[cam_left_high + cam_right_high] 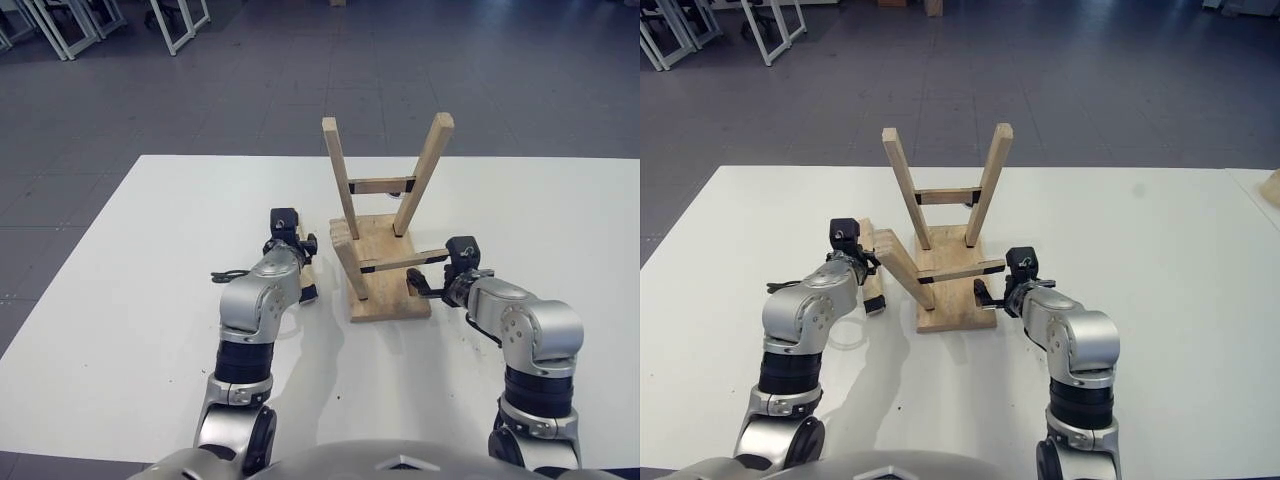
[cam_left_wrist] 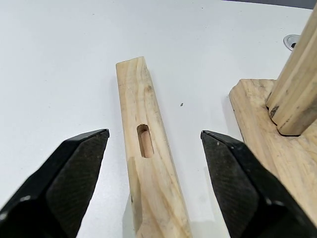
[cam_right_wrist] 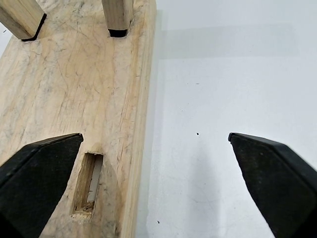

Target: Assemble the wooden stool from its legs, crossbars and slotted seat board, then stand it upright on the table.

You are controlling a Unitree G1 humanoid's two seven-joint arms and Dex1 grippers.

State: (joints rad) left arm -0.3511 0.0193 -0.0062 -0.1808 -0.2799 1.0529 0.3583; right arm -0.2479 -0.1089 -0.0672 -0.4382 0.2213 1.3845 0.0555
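The slotted seat board (image 1: 385, 302) lies flat on the white table. Two legs (image 1: 337, 165) (image 1: 425, 170) stand up from its far side, joined by a crossbar (image 1: 382, 185). A third leg (image 1: 350, 260) leans at its near left corner, and a second crossbar (image 1: 405, 262) reaches from it to the right. A loose leg (image 2: 148, 188) with a slot lies on the table left of the board. My left gripper (image 2: 153, 134) is open astride this leg. At the board's near right edge my right gripper (image 3: 154, 136) is open beside an empty slot (image 3: 89, 183).
A thin black cable (image 1: 228, 275) sticks out from my left arm. A small round mark (image 2: 292, 41) sits on the table beyond the board. Another wooden piece (image 1: 1272, 185) shows at the far right edge. White frames (image 1: 180, 20) stand on the floor behind.
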